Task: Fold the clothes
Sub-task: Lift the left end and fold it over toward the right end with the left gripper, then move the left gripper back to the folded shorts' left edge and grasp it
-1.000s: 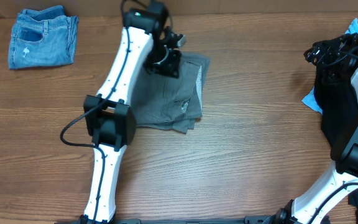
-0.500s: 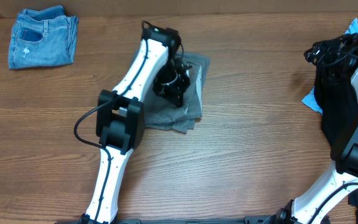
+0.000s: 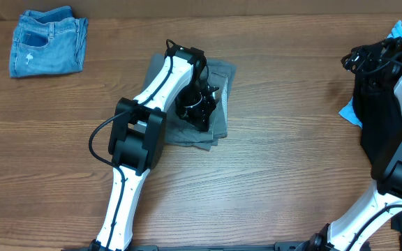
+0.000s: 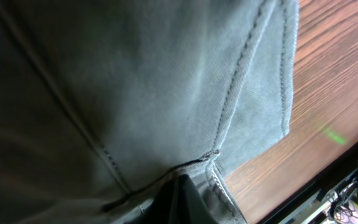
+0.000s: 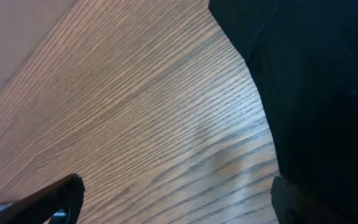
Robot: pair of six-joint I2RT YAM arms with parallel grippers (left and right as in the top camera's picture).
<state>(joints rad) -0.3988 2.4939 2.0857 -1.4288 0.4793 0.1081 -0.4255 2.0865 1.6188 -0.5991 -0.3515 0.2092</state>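
Roughly: grey shorts folded, long axis far-to-near (left gripper atop).

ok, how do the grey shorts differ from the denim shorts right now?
Colour: grey shorts plain grey, denim shorts faded blue. Place: grey shorts central, under the left end effector; denim shorts alone in the far left corner. Size: grey shorts look bigger. Both lie folded flat.

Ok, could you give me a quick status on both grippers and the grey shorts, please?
Left gripper on the folded grey shorts, jaws shut. Right gripper open over bare table beside the black garment. Nothing in the way; denim shorts far off.
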